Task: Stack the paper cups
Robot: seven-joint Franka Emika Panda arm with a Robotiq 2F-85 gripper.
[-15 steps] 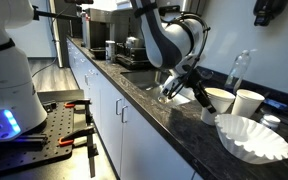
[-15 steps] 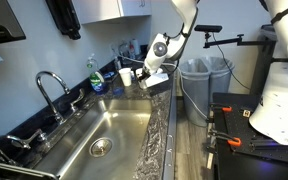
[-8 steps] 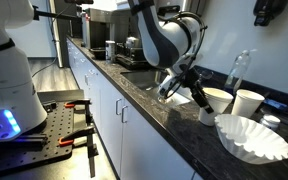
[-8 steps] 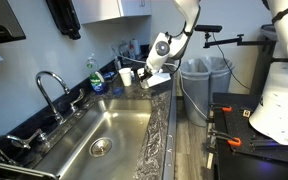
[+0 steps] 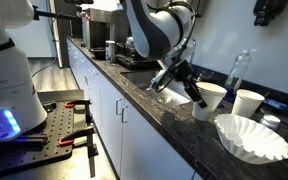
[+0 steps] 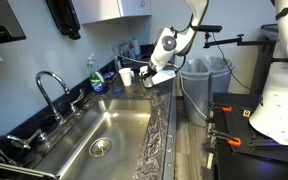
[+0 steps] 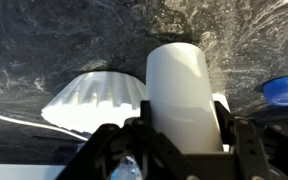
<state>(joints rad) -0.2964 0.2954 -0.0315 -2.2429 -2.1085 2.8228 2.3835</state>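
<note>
Dark speckled stone counter (image 5: 142,98) over white cabinets (image 5: 109,115), with a steel sink (image 6: 114,125) set into it. The gripper (image 5: 196,100) is clamped on a paper cup (image 5: 212,96); the second paper cup (image 5: 248,103) stands upright just beyond it, and the fluted coffee filters (image 5: 252,138) lie near, lower down

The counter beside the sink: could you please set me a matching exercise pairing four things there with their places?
Things:
1. cup nearer the sink
2. cup farther from the sink
3. coffee filters
4. clear bottle

Places:
A. at the back, behind both cups
B. between the fingers of the gripper
C. standing free, upright
D. in front of the cups, towards the camera

Pairs: 1-B, 2-C, 3-D, 4-A
</note>
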